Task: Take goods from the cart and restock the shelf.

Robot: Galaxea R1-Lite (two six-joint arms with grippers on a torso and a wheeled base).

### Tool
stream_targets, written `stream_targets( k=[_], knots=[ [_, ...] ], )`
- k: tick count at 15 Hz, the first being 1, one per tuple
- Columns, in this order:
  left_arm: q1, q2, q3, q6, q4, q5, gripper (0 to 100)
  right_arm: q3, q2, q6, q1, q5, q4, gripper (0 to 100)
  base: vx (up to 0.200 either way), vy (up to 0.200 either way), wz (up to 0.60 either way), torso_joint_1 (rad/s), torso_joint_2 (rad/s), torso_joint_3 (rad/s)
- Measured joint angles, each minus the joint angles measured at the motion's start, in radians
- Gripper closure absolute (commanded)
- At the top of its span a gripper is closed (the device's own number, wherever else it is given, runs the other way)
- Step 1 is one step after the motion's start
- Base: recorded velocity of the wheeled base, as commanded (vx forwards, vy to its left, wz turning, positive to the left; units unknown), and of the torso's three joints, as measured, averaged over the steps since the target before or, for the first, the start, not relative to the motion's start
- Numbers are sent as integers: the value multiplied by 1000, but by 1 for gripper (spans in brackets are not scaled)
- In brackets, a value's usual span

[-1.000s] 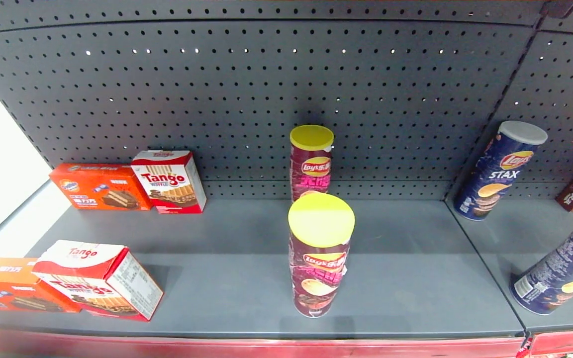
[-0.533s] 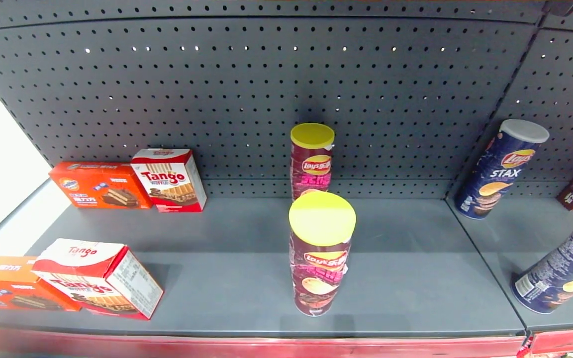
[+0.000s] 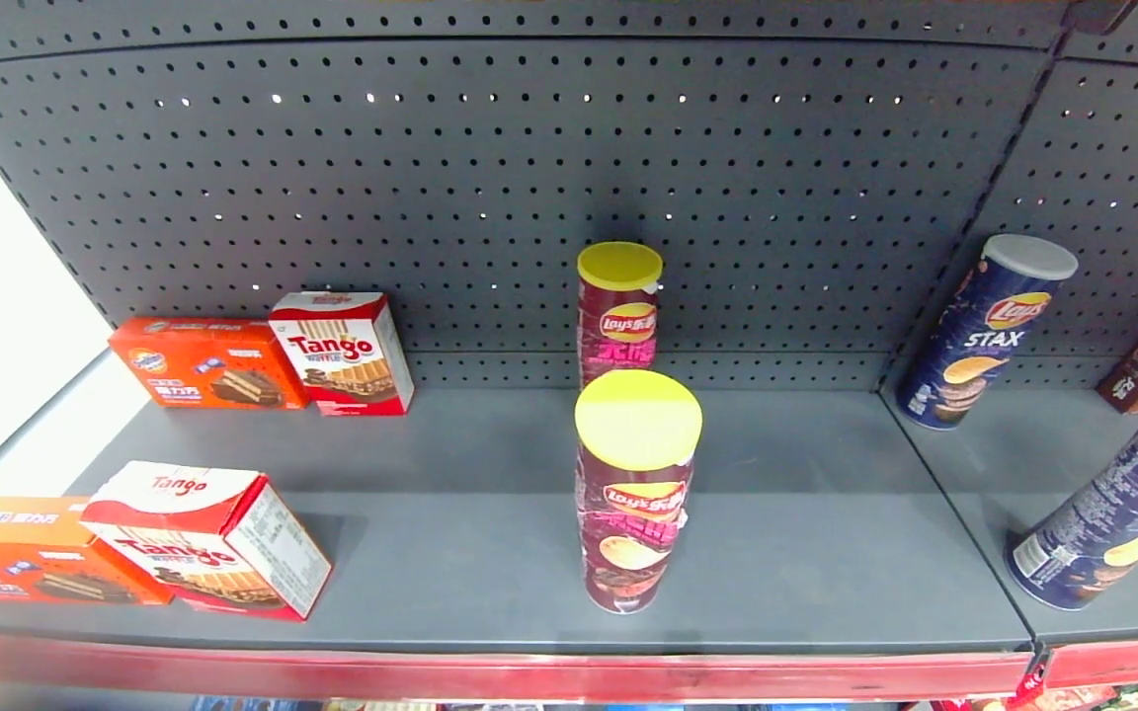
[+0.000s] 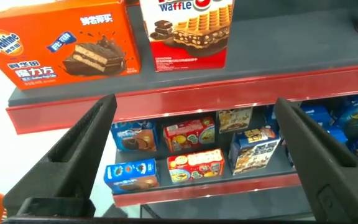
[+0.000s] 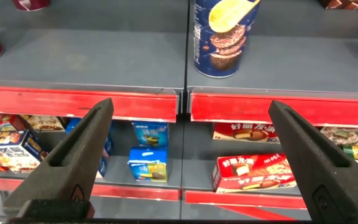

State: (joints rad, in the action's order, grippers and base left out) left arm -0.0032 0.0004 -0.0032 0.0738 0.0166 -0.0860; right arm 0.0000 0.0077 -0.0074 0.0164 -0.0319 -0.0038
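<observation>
Shelf (image 3: 806,533): two maroon, yellow-lidded chip cans stand upright mid-shelf. The front can (image 3: 636,489) is near the front edge and the rear can (image 3: 618,311) is against the back panel, the two in line. At the front left corner a red-and-white wafer box (image 3: 208,543) sits askew, touching an orange box (image 3: 26,563). A second pair of boxes (image 3: 273,355) stands at the rear left. Two blue cans (image 3: 984,331) are on the adjoining bay to the right.

Left tool (image 4: 194,99): jaws spread wide, nothing between them, facing the shelf's red front edge below the orange box. Right tool (image 5: 191,104): likewise wide and empty, facing the front edge below a blue can.

Change noted: over the last second the whole head view has drifted. The front edge now sits higher in frame and a strip of the tier below has come into sight. The goods keep their positions relative to one another, so the camera has moved and the stock has not.

Assessment: with both tools empty and the robot shifting, no placement is under way. The next step is probably a pickup from the cart. The bare middle and right of the shelf can take more stock.
</observation>
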Motion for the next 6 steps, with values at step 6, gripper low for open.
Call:
stream_targets(
  k=[6],
  knots=[
    [0,0,0,0,0,0,0,0,0,0,0,-1,0,0,0,0,0,0,0,0]
  ],
)
